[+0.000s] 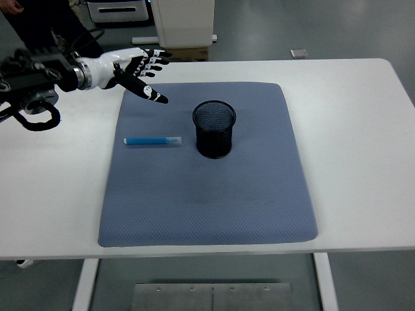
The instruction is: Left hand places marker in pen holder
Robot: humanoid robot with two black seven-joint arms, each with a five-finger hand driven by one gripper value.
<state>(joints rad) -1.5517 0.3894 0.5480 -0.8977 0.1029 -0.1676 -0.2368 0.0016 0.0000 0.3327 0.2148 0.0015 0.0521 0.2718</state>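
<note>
My left hand (137,71) was up near the far left corner of the blue mat (207,194). My fingers (153,59) were spread wide and I held nothing. My thumb pointed down toward the mat. My other arm was not in the picture.

The marker (154,140) lay flat on the mat, on its left part, nearer to me than my hand was. It was well apart from my hand. It was blue along most of its length, and the end by the cup looked pale or clear, maybe a cap. It pointed sideways, with that pale end just beside the pen holder (214,129) but not touching it, as far as I could tell.

I thought the marker would be light and hard, and it would not bend. It looked smooth and round, so it could roll or slip away if I poked it. I thought the best place to take it was the middle of the blue part, with my thumb on one side and two fingers on the other.

The pen holder was a black cup made of wire net. It stood up straight near the middle of the mat, and it looked empty. It might tip if I bumped it.
</note>
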